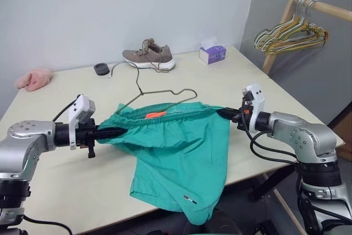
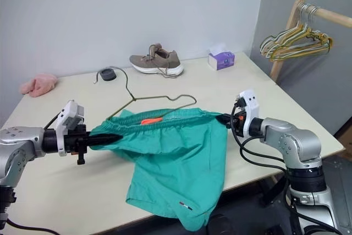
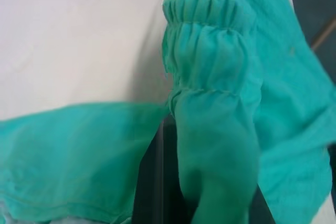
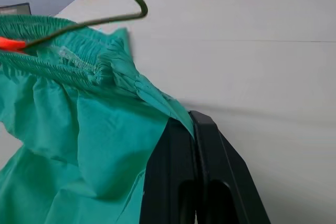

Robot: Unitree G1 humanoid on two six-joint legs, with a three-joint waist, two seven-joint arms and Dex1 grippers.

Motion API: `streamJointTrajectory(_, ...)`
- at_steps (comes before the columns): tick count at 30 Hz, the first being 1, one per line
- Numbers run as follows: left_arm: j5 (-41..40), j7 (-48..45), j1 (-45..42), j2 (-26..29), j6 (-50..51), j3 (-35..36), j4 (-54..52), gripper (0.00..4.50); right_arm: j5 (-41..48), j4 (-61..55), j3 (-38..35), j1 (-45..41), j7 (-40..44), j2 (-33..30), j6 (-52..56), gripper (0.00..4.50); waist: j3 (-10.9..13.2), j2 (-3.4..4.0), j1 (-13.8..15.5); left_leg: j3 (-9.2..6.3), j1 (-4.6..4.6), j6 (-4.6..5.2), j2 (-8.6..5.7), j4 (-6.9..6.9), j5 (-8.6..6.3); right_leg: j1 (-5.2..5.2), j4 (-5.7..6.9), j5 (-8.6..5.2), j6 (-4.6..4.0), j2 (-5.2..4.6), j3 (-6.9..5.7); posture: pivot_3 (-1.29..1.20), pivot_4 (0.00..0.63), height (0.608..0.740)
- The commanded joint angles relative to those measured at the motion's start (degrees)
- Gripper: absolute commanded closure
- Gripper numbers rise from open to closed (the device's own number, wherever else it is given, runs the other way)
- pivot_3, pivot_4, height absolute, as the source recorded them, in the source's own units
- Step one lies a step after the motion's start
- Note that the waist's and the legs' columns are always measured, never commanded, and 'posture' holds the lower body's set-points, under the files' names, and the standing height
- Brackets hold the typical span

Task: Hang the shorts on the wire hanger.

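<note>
Left gripper (image 1: 118, 131) pinches one end of the shorts (image 1: 181, 158) waistband, right gripper (image 1: 224, 113) clamps the other end, so I've got the band stretched between them above the table (image 1: 66, 191), legs drooping over its front edge. Wire hanger (image 1: 159, 94) pokes out of the waistband, hook toward the shoe (image 1: 149, 56)

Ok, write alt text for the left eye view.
Two grippers, left and right, hold teal shorts stretched by the waistband above a table, legs hanging over its front edge. A wire hanger pokes out of the waistband.
</note>
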Motion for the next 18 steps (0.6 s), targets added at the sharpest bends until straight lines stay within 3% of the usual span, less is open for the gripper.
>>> streamJointTrajectory(1, -4.1, 0.7, -0.1, 0.9, 3.9, 5.8, -2.2, 4.50, -2.0, 1.7, -3.2, 0.5, -2.4, -1.8, -1.1, 4.45, 0.0, 0.00, -0.2, 0.01, 0.00, 0.00, 0.00, -0.01, 0.00, 0.00, 0.00, 0.00, 0.00, 0.00, 0.02, -0.32, 0.000, 0.740)
streamJointTrajectory(9, -6.8, -3.7, 4.6, 3.6, 6.0, 6.4, -8.5, 4.50, -2.7, 5.2, -3.5, 0.4, -2.6, -2.8, -2.1, 4.45, 0.0, 0.02, -0.1, 0.02, 0.00, 0.00, 0.00, -0.02, 0.00, -0.03, 0.01, 0.16, -0.28, 0.00, 0.02, -0.31, 0.000, 0.740)
streamJointTrajectory(18, -3.9, -5.8, 6.4, 5.2, 3.0, 4.8, -8.6, 4.50, -3.0, 6.5, -3.6, 0.0, -2.7, -3.5, -2.7, 4.45, 0.0, 0.03, 0.0, 0.03, 0.03, 0.00, 0.00, -0.01, 0.00, 0.01, 0.00, 0.09, -0.18, 0.01, 0.04, -0.31, 0.000, 0.740)
